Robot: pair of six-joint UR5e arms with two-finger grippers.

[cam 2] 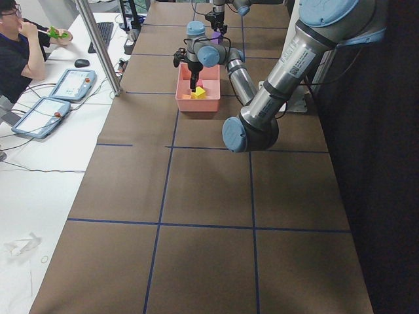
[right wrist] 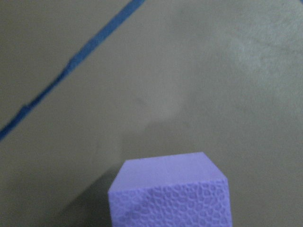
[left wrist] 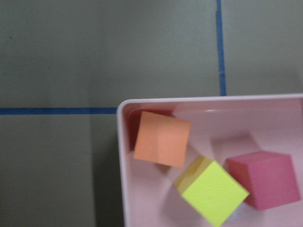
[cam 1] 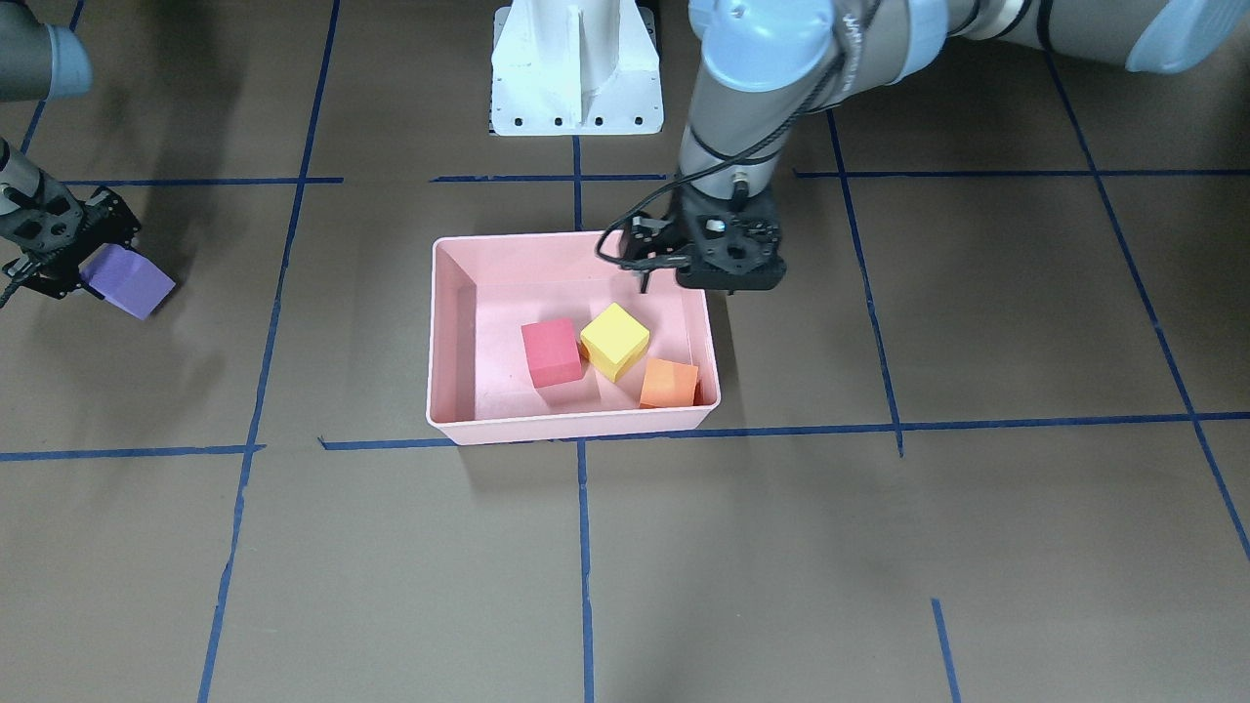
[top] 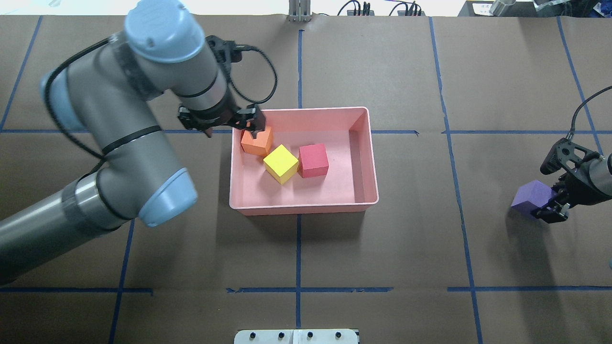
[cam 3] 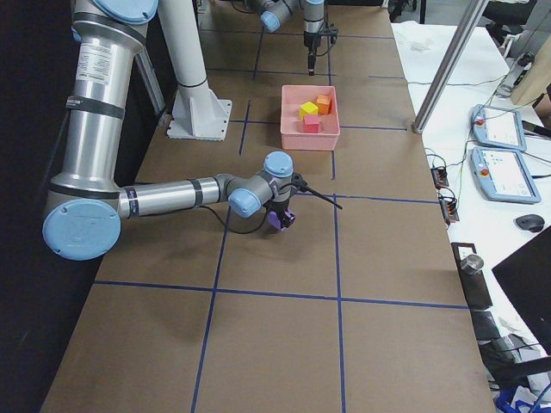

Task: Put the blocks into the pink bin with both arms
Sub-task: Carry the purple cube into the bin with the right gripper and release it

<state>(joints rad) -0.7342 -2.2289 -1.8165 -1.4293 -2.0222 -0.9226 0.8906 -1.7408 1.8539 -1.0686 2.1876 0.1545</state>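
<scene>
The pink bin (cam 1: pixel 576 425) (top: pixel 301 206) stands mid-table. In it lie the red block (cam 1: pixel 552 353) (top: pixel 313 160), the yellow-green block (cam 1: pixel 614 340) (top: pixel 281 163) and the orange block (cam 1: pixel 670 383) (top: pixel 256 144), the orange one in a corner (left wrist: pixel 162 139). My left gripper (cam 1: pixel 728 278) (top: pixel 248 126) hangs open and empty above that corner of the bin. My right gripper (cam 1: pixel 90 266) (top: pixel 550 199) is far off to the side, shut on the purple block (cam 1: pixel 129 283) (top: pixel 530 197) (right wrist: pixel 173 196). That block is tilted, low over the table.
The white pedestal base (cam 1: pixel 576 68) stands behind the bin. Blue tape lines (cam 1: pixel 586 547) cross the brown table. A seated operator (cam 2: pixel 16 52) and control tablets (cam 2: pixel 72 84) are at a side desk.
</scene>
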